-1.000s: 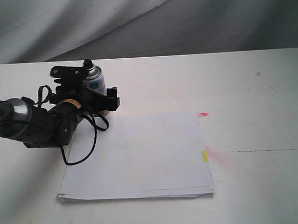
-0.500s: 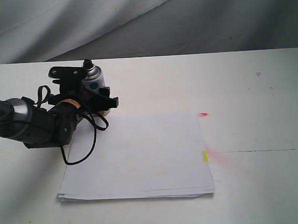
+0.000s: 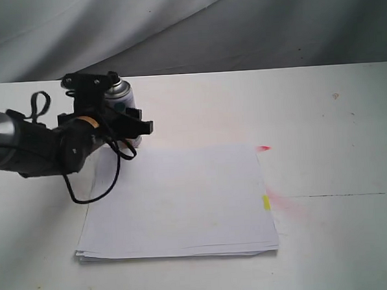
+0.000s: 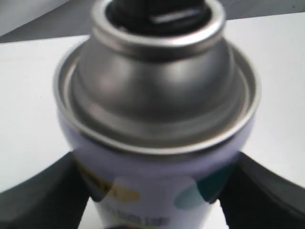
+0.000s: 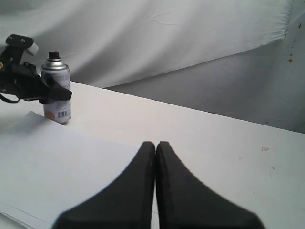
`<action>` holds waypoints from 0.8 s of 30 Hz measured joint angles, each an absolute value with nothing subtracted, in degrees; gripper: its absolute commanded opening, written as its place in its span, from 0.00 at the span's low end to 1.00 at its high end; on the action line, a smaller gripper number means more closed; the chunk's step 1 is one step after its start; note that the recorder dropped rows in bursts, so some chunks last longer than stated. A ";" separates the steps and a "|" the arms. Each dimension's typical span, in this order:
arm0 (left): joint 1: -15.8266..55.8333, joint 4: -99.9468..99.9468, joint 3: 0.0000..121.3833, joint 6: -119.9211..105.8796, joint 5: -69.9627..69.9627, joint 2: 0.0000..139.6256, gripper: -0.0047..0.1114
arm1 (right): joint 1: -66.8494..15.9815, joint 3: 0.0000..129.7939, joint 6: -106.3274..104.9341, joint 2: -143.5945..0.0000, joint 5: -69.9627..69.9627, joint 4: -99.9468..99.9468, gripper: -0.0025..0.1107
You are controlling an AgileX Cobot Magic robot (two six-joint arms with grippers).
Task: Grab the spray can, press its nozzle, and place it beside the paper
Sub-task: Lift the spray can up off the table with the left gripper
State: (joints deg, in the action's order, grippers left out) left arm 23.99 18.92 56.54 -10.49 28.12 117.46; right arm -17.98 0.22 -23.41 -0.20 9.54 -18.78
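The spray can (image 3: 117, 92) is held upright just off the table, just past the far left corner of the paper (image 3: 183, 197). Its black nozzle (image 3: 113, 76) points up. My left gripper (image 3: 130, 119) is shut on the can's body, and its black fingers (image 4: 43, 200) press both sides of the dotted label below the silver shoulder (image 4: 157, 95). The right wrist view shows the can (image 5: 56, 76) with its base just off the table beside the paper (image 5: 57, 162). My right gripper (image 5: 156, 143) is shut on nothing and is out of the exterior view.
A yellow tab (image 3: 266, 202) sits on the paper's right edge, and a red mark (image 3: 264, 147) lies on the table near its far right corner. A faint pink stain (image 3: 289, 205) tints the white table to the right. Grey cloth (image 3: 187, 28) hangs behind.
My left arm has swung left and a little up while its fingers stay on the can. The can has shifted slightly up and left. The paper has not moved.
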 measured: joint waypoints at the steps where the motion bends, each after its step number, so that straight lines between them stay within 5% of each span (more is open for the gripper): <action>1: 23.99 18.92 56.54 -11.44 26.30 115.47 0.04 | -17.98 0.22 -23.41 -0.20 9.54 -18.78 0.02; 13: 23.99 17.29 56.54 -20.95 -5.75 78.58 0.04 | -17.98 0.22 -23.41 -0.20 9.54 -18.78 0.02; 24: 23.99 0.00 56.46 -10.52 -17.33 68.61 0.04 | -17.98 0.22 -23.41 -0.20 9.54 -18.78 0.02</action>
